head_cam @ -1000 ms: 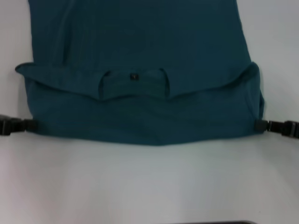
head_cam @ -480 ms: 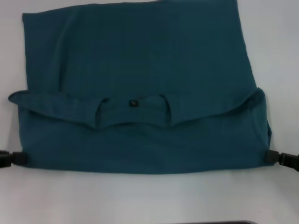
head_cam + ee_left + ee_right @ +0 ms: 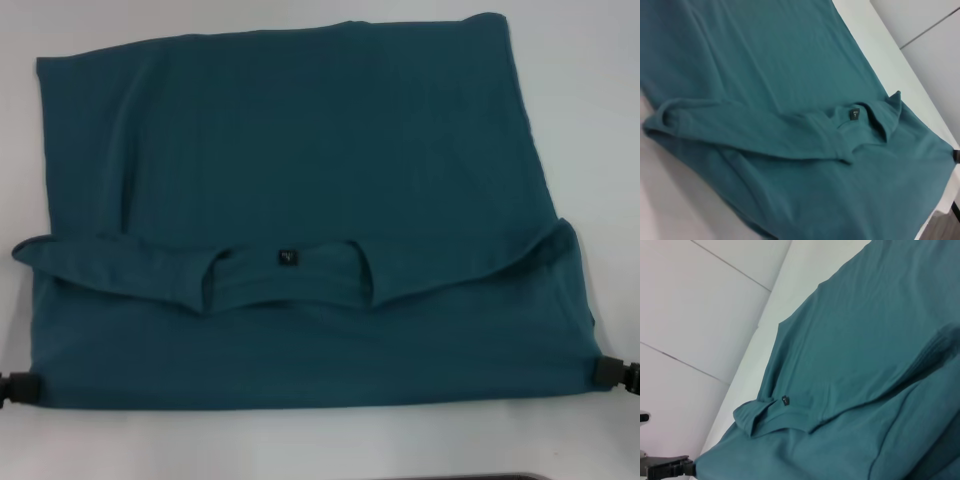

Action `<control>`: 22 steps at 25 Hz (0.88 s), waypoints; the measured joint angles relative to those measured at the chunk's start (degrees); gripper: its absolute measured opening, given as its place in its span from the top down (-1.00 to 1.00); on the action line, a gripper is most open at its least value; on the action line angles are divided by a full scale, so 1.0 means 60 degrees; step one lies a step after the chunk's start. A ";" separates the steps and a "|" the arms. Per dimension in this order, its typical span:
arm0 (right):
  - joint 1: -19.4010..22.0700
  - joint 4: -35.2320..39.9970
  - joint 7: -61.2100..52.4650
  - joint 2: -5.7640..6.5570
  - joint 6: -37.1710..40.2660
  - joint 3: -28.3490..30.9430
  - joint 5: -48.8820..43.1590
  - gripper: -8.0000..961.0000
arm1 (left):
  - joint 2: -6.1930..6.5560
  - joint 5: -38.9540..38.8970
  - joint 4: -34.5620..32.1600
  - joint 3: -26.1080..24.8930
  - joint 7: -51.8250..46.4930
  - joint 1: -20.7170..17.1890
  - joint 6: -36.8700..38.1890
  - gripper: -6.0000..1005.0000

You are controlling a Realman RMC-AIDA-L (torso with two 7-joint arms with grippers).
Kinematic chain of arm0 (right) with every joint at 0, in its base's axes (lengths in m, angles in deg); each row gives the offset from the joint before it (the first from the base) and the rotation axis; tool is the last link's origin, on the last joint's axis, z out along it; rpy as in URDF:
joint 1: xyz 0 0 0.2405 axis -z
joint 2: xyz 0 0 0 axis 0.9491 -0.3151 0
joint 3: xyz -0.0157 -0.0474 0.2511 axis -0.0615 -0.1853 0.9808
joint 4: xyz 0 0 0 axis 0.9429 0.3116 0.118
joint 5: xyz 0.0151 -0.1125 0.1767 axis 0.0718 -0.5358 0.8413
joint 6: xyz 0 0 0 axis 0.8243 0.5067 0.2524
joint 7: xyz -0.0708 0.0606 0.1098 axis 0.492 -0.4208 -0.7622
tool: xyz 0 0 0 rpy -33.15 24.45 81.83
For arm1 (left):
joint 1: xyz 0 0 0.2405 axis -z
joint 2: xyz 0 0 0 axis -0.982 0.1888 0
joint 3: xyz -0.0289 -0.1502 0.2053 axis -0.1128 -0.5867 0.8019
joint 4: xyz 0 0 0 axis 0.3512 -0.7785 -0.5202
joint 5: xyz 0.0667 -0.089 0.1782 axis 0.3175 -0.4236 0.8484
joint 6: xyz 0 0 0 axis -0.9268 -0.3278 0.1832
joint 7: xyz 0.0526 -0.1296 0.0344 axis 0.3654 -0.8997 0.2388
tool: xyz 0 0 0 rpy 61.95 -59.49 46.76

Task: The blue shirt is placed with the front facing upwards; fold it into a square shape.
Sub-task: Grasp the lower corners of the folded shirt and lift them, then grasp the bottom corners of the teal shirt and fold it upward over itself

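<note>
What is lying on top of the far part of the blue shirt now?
A folded-over band of the blue shirt itself, showing the neckline and its black label. The chest print is covered. The left gripper and right gripper hold the near corners.

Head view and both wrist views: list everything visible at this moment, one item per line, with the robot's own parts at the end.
blue shirt: one, dark teal-blue, spread across the table, its collar end folded over the body toward the robot, so the neckline lies mid-garment.
label: one, small, black, inside the round neckline.
table: one, white, under the shirt, bare strip along the near edge.
wall panels: pale, with seams, beyond the table in the right wrist view.
left gripper: one, black, at the shirt's near left corner, clamped on the fold edge.
right gripper: one, black, at the shirt's near right corner, clamped on the fold edge.
</note>
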 joint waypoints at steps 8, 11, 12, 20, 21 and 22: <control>0.0226 0.0055 -0.0009 -0.0003 0.0269 0.0148 -0.0382 0.92 | 0.0029 0.0010 0.0005 -0.0001 0.0094 -0.0380 0.0165 0.99; 0.0240 0.0059 -0.0049 -0.0007 0.0339 0.0286 -0.0620 0.92 | 0.0030 0.0010 0.0014 0.0003 0.0133 -0.0478 0.0259 0.99; 0.0249 0.0060 -0.0045 -0.0008 0.0367 0.0352 -0.0658 0.92 | 0.0030 0.0008 0.0014 0.0005 0.0167 -0.0495 0.0273 0.99; -0.0071 0.0136 -0.0160 -0.0015 0.0579 0.0517 -0.0669 0.92 | 0.0040 0.0007 -0.0049 0.0076 0.0273 -0.0284 0.0269 0.99; -0.0095 0.0136 -0.0191 -0.0015 0.0584 0.0521 -0.0669 0.92 | 0.0040 0.0008 -0.0050 0.0079 0.0274 -0.0269 0.0269 0.99; -0.0102 0.0136 -0.0207 -0.0016 0.0588 0.0545 -0.0670 0.92 | 0.0042 0.0009 -0.0051 0.0075 0.0274 -0.0253 0.0269 0.99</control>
